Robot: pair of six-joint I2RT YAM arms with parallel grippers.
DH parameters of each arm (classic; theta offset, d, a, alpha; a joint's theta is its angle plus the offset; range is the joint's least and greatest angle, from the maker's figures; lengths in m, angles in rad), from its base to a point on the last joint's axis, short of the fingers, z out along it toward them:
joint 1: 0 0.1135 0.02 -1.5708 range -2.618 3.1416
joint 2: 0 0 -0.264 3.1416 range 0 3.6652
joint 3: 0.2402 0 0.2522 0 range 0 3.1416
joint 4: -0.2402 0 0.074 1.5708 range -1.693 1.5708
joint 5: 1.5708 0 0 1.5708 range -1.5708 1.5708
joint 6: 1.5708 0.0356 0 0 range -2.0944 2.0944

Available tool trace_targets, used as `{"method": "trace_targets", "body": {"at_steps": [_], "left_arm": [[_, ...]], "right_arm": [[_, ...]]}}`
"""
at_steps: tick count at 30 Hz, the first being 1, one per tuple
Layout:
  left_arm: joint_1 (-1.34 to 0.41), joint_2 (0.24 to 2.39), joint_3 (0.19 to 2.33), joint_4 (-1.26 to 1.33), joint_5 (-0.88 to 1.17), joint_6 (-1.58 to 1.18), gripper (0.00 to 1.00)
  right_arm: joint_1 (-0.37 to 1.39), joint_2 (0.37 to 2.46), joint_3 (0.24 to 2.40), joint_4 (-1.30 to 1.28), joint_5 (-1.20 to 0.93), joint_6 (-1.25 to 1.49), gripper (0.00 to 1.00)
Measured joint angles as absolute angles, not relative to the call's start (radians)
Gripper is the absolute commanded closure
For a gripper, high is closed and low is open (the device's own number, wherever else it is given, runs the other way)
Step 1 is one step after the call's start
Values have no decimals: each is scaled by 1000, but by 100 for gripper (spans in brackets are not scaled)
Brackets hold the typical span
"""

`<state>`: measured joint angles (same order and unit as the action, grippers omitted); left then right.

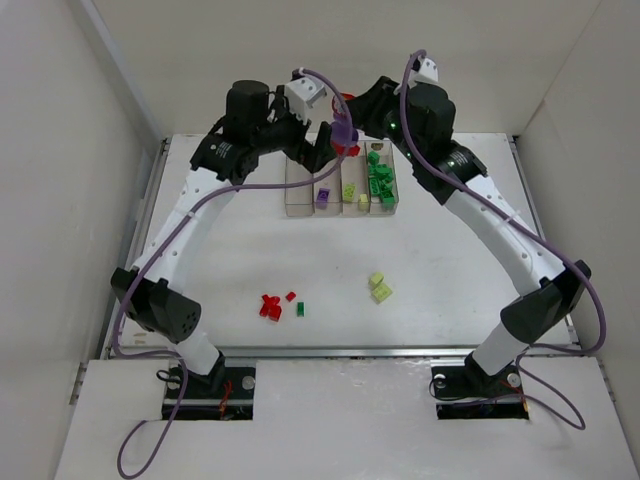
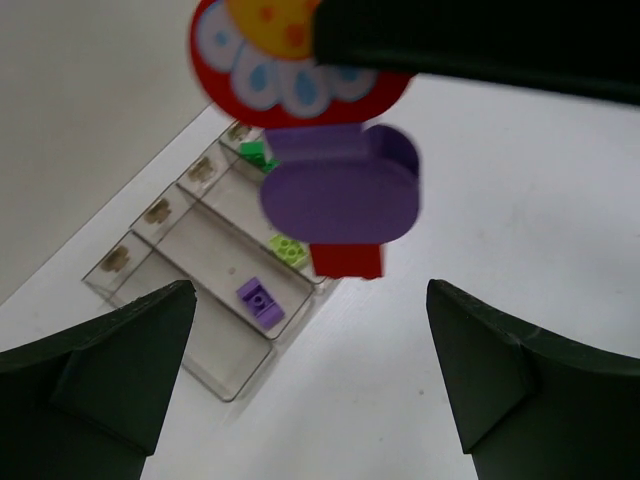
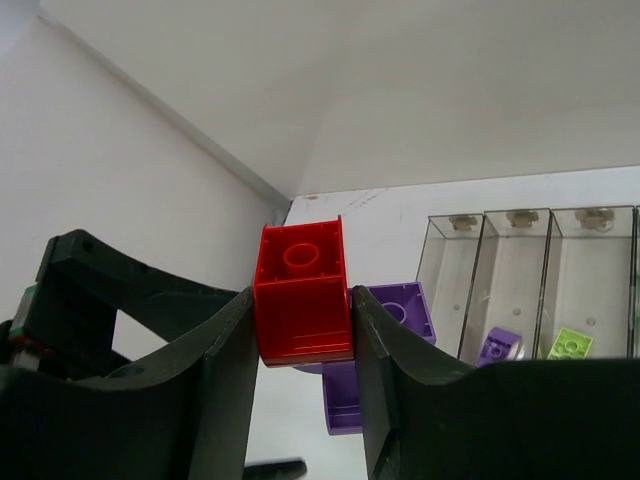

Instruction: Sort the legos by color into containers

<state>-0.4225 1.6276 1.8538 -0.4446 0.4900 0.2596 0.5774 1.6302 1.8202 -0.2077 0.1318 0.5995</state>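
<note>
The right gripper point(image 3: 300, 310) clamps a red brick point(image 3: 300, 285) joined to a purple piece point(image 3: 402, 310), above the far end of the containers point(image 1: 297, 205). The left gripper point(image 2: 310, 320) gapes wide and empty beside it. Loose legos point(image 1: 270, 305) lie on the counter point(image 1: 450, 270), nearer than the containers.

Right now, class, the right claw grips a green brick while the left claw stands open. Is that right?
Not quite. The brick in the right claw is red, not green, as the right wrist view shows, with a purple piece joined to it. The rest holds: the right claw grips it, and the left claw stands open.
</note>
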Motion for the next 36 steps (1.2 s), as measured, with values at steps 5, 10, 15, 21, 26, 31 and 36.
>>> {"method": "trace_targets", "body": {"at_steps": [5, 10, 15, 21, 26, 31, 36], "left_arm": [[-488, 1624, 1844, -395, 521, 173, 0], [-534, 1612, 1804, -350, 491, 99, 0], [-546, 1612, 1794, -323, 413, 42, 0], [-543, 1612, 1765, -300, 363, 19, 22], [-531, 1612, 1739, -288, 367, 10, 47], [-522, 1612, 1730, -288, 406, -4, 70], [-521, 1612, 1727, -288, 440, -9, 54]], "right_arm": [[577, 1628, 1790, -201, 138, 609, 100], [579, 1625, 1769, -199, 142, 620, 100], [591, 1614, 1757, -196, 146, 630, 100], [602, 1599, 1745, -192, 149, 640, 100], [602, 1596, 1731, -195, 151, 644, 100], [604, 1596, 1730, -192, 161, 652, 100], [611, 1596, 1724, -172, 149, 669, 100]]}}
